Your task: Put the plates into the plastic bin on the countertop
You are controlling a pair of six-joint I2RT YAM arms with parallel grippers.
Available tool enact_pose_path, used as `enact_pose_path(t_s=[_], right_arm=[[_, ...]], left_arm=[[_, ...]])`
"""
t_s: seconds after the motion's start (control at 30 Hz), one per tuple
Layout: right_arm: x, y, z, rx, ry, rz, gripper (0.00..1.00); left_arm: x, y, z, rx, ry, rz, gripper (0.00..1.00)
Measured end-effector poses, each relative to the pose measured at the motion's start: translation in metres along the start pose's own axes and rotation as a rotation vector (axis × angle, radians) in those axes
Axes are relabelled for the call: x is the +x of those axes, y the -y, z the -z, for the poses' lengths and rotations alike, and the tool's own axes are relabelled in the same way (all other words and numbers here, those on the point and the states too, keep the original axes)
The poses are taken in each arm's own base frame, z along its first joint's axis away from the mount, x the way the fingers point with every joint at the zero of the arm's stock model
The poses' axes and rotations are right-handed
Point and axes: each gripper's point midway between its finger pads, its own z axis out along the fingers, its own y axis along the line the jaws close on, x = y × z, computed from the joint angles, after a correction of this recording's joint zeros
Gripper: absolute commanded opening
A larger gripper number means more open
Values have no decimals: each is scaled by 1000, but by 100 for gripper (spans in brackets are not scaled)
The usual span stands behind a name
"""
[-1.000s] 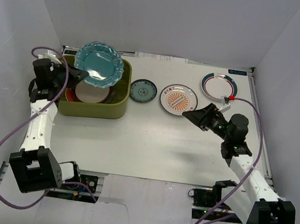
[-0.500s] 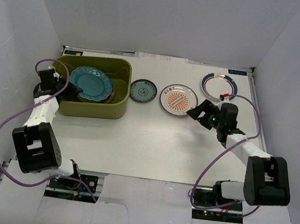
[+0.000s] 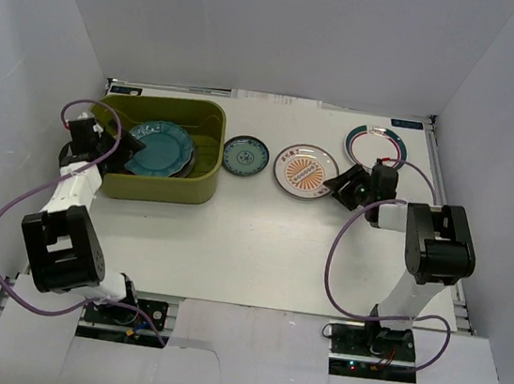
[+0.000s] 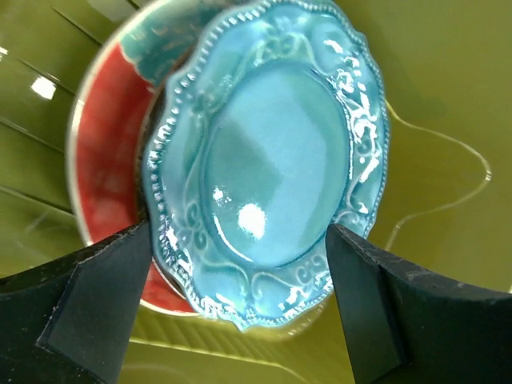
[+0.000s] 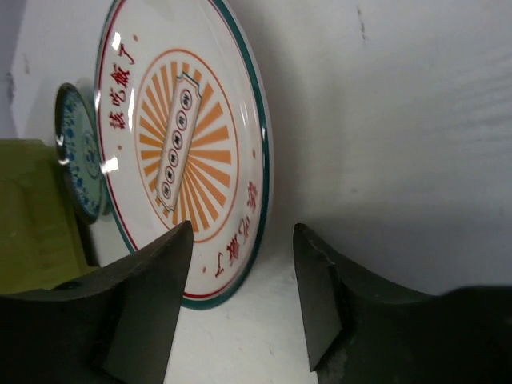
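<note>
The olive plastic bin [image 3: 158, 188] stands at the back left of the white countertop [image 3: 260, 240]. Inside it, the scalloped teal plate [image 4: 272, 160] lies tilted on a red plate [image 4: 104, 144]. My left gripper [image 4: 238, 232] is open at the teal plate's near rim, and neither finger touches it. The orange sunburst plate [image 5: 184, 144] lies flat on the countertop. My right gripper [image 5: 244, 232] is open and straddles its near rim. One finger is over the plate, the other over the bare countertop beside it.
A small teal plate [image 3: 245, 156] lies between the bin and the sunburst plate. A white plate with a teal-red rim [image 3: 375, 146] sits at the back right. White walls close in the countertop on three sides.
The left gripper lowered the teal plate into the bin and opened. The right gripper moved down to the sunburst plate's rim and its jaws narrowed.
</note>
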Motion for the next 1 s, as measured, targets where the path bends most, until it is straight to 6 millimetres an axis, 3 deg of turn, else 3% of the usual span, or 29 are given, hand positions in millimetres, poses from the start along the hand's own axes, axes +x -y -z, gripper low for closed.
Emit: enact_pose_path(t_s=[0.07,0.1,0.2,0.37,0.5,0.63,0.77,0.9,1.0], right_arm=[[-6,0,-11,-30,11,-48,49],[-6,-1,-15,-44,13,-71,34],[-4,5,-25,-63,5,-150,12],[0,8,-17,-86,18,-231,8],[11,12,16,-75,37,-234,8],[11,-9,58,-152,68,-188,8],[-7,-63,101,-336,125,-89,8],[-14,-104,137,-476,148,3,8],[-15,-123,153,-543,133,49,8]], left_arm=[[-2,0,2,-20,23,-29,98],[-3,1,4,-35,39,-49,98],[-7,19,21,-58,140,-142,98],[-16,76,82,69,334,-273,98],[-13,113,114,227,361,-317,98],[35,166,121,477,156,-375,98],[106,207,124,666,-114,-430,98],[169,233,122,747,-322,-491,98],[200,247,114,764,-416,-519,98]])
